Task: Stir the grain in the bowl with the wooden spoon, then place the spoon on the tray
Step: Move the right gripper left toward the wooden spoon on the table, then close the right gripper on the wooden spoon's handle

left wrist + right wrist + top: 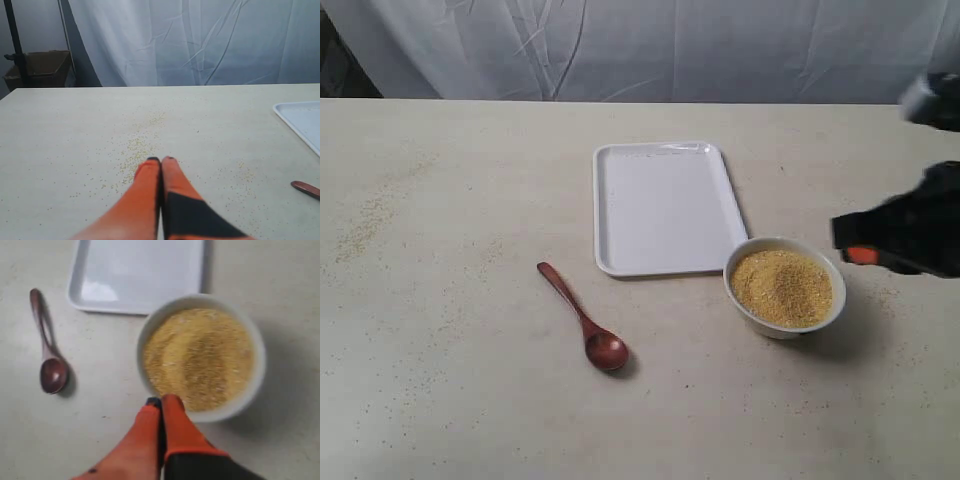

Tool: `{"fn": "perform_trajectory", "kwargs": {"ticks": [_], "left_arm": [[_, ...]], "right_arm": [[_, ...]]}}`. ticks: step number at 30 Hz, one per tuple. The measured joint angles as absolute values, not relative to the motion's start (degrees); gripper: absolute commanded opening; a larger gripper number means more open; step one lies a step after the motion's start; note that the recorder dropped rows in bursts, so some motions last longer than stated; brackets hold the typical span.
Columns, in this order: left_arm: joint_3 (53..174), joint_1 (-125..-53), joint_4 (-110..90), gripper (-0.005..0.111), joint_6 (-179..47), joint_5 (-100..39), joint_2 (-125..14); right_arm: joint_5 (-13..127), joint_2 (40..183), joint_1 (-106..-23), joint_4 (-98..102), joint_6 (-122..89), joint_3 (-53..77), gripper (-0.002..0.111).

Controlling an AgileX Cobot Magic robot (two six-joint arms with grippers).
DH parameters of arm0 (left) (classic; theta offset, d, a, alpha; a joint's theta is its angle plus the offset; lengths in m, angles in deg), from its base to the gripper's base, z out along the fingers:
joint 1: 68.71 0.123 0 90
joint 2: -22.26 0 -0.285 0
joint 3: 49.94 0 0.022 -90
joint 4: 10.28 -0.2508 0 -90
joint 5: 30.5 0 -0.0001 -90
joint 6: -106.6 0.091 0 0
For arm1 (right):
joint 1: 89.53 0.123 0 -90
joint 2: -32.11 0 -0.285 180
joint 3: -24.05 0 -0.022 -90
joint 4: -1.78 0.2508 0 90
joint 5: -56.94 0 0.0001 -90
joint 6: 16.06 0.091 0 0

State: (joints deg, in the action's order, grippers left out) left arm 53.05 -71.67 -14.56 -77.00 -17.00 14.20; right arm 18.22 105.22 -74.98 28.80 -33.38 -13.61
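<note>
The dark reddish-brown wooden spoon lies on the table left of the white bowl, which is heaped with golden grain. The white tray sits just behind both. My right gripper hovers at the bowl's right side, shut and empty; in its wrist view the right gripper tips hang over the bowl rim, with the grain, spoon and tray beyond. My left gripper is shut and empty above the table, out of the exterior view; the spoon's handle end shows nearby.
Loose grains are scattered on the tabletop at the left. A white cloth backdrop hangs behind the table. A brown box stands beyond the table's far corner in the left wrist view.
</note>
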Motion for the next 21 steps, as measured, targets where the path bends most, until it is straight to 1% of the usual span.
{"fn": "perform_trajectory", "kwargs": {"ticks": [7,8,10,12,14,15,21], "left_arm": [[53.1,-71.7,-14.6,0.000,-77.0,-17.0,14.2],[53.1,-71.7,-14.6,0.000,-77.0,-17.0,14.2],[53.1,-71.7,-14.6,0.000,-77.0,-17.0,14.2],[53.1,-71.7,-14.6,0.000,-77.0,-17.0,14.2],[53.1,-71.7,-14.6,0.000,-77.0,-17.0,14.2],[53.1,-71.7,-14.6,0.000,-77.0,-17.0,14.2],[53.1,-71.7,-14.6,0.000,-77.0,-17.0,14.2]], "right_arm": [[17.7,126.4,-55.3,22.7,-26.7,4.9,0.000],[17.7,129.7,-52.9,22.0,-26.1,7.3,0.003],[17.7,136.1,-48.6,20.8,-25.5,13.2,0.012],[17.4,141.6,-45.5,19.1,-25.3,18.9,0.027],[16.8,146.6,-43.1,17.5,-24.3,23.7,0.038],[16.7,149.2,-42.1,16.3,-23.6,26.1,0.040],[16.3,160.6,-40.2,7.8,-16.8,37.7,0.041]]}}
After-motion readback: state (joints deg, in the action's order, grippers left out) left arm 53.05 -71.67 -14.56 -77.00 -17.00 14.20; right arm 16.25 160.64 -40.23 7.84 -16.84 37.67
